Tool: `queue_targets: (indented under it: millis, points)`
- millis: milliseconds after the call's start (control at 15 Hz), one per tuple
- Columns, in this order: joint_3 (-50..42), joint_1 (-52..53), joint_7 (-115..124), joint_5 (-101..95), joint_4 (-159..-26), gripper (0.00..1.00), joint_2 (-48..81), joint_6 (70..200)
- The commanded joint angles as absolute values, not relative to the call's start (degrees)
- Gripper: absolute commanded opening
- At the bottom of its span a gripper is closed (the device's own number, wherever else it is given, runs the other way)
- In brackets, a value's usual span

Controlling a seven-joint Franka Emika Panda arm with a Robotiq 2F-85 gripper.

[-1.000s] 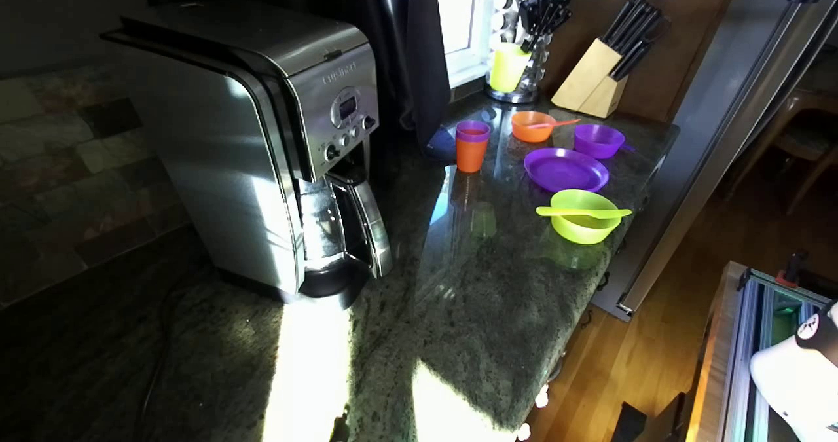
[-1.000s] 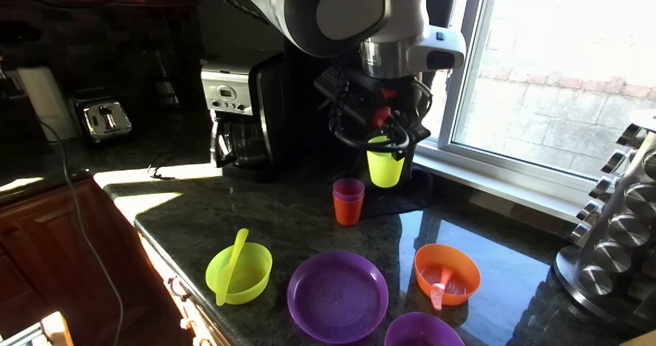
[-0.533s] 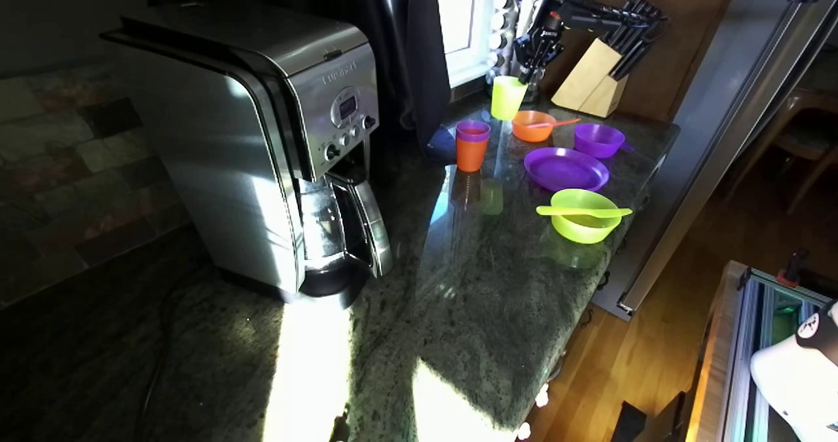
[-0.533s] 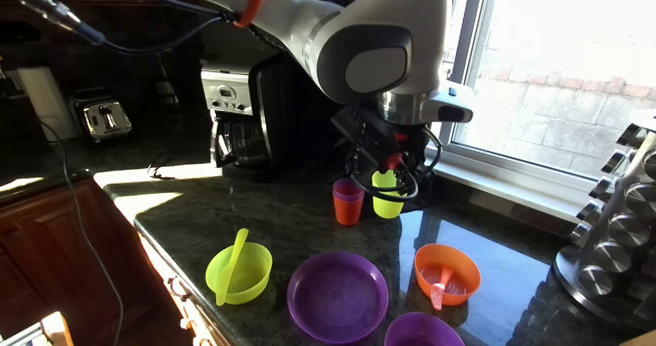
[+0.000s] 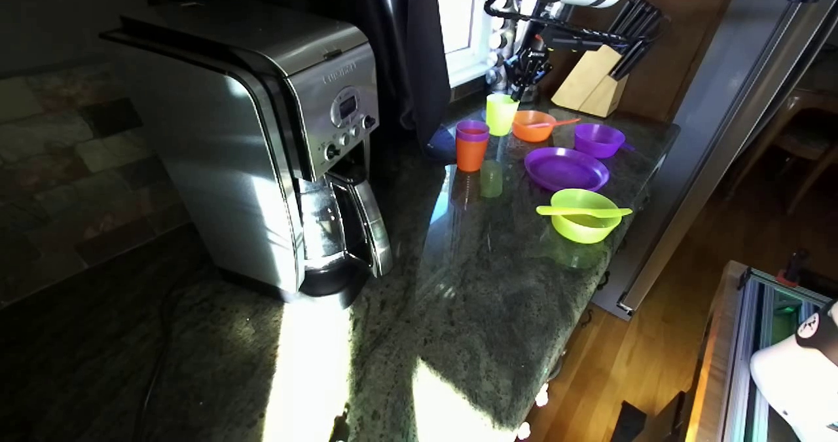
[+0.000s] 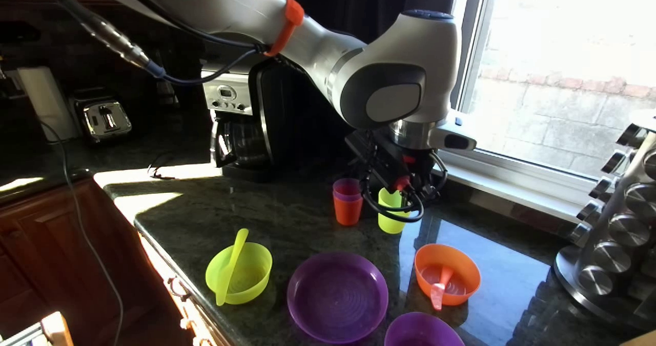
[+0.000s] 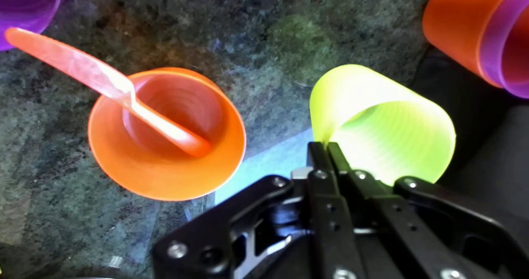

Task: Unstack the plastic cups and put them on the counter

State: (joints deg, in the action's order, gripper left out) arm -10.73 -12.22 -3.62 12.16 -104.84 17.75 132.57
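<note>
My gripper (image 7: 325, 144) is shut on the rim of a lime cup, one finger inside and one outside. The lime cup (image 7: 363, 89) shows in both exterior views (image 5: 501, 114) (image 6: 391, 223). It hangs upright a little above the dark counter (image 5: 484, 291); its reflection shows below it, apart from its base. Beside it, an orange cup (image 6: 347, 212) stands upright with a purple cup (image 6: 347, 186) nested in it. This stack also shows at the upper right of the wrist view, as the orange cup (image 7: 458, 27) and the purple rim. The gripper's fingertips are partly hidden by cables in an exterior view.
An orange bowl (image 6: 446, 264) with a utensil stands close to the held cup. A purple plate (image 6: 338, 294), a purple bowl (image 6: 423, 330) and a lime bowl (image 6: 251, 274) stand nearby. The coffee maker (image 5: 314, 88), spice rack (image 6: 615, 233), knife block (image 5: 589, 85) and window stand around.
The arm has lowered, and the lime cup has come down with the gripper toward the counter, closer to the orange bowl. The orange and purple stack has not moved.
</note>
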Motion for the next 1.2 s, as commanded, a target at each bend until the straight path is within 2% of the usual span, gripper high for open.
queue_targets:
  millis: [0,533,600,733,1133]
  points:
    - [-9.6,-13.5,-2.0,13.1,-101.3,0.01,21.4,130.1]
    - [-9.1,-13.5,-0.1,12.1,-99.1,0.01,25.3,130.1]
    - [-9.3,-13.2,0.5,11.5,-99.0,0.28,25.5,130.5]
    - [-9.2,-13.2,0.7,11.6,-99.1,0.36,25.0,130.6]
    - [-7.9,-12.8,-0.5,12.7,-102.9,0.81,20.1,131.3]
